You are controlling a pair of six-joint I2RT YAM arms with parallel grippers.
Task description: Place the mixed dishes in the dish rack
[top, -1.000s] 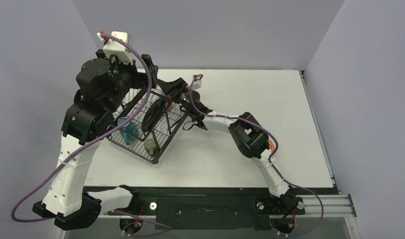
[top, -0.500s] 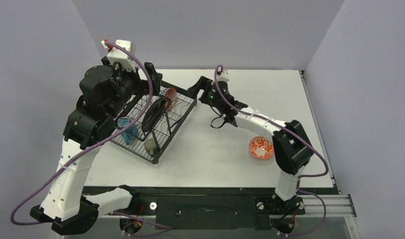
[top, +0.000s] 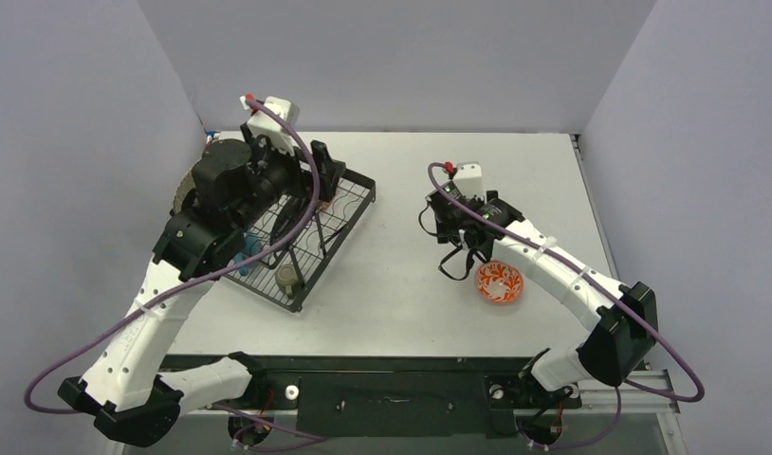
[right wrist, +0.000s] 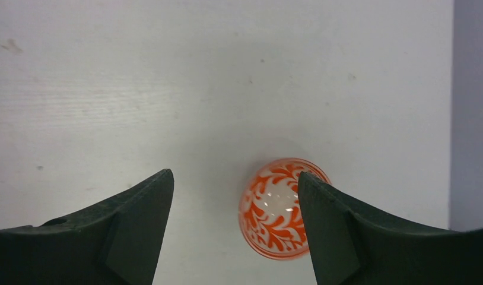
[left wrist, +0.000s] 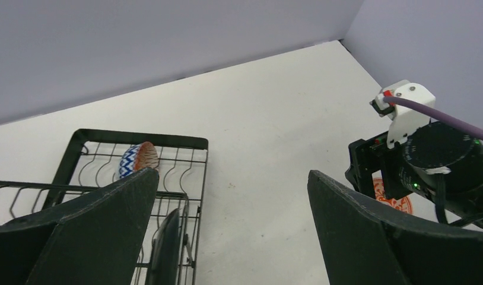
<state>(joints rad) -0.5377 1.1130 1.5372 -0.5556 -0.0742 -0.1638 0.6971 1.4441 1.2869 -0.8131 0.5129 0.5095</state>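
Note:
The black wire dish rack point(top: 342, 220) stands left of centre. It holds the glossy black plate point(top: 285, 220) upright, the light-blue mug point(top: 248, 248) and the olive cup point(top: 287, 277). The left wrist view shows a patterned bowl point(left wrist: 138, 163) on edge at the rack's point(left wrist: 138, 138) far end, and the black plate point(left wrist: 168, 249). The speckled grey plate point(top: 181, 194) shows behind the left arm. My left gripper point(top: 330, 178) point(left wrist: 230, 175) hangs open and empty above the rack's far end. The second patterned bowl point(top: 499, 282) point(right wrist: 275, 217) sits on the table. My right gripper point(top: 469, 248) point(right wrist: 234, 175) is open above it, its right finger over the bowl's edge.
The white table point(top: 411, 313) ends at grey walls at the back and both sides. The right arm's black wrist and purple cable point(left wrist: 441, 160) show in the left wrist view, beside the rack.
My right gripper has pulled away from the rack, to the right and nearer, and now hangs over the bowl on the table. My left arm has swung right over the rack.

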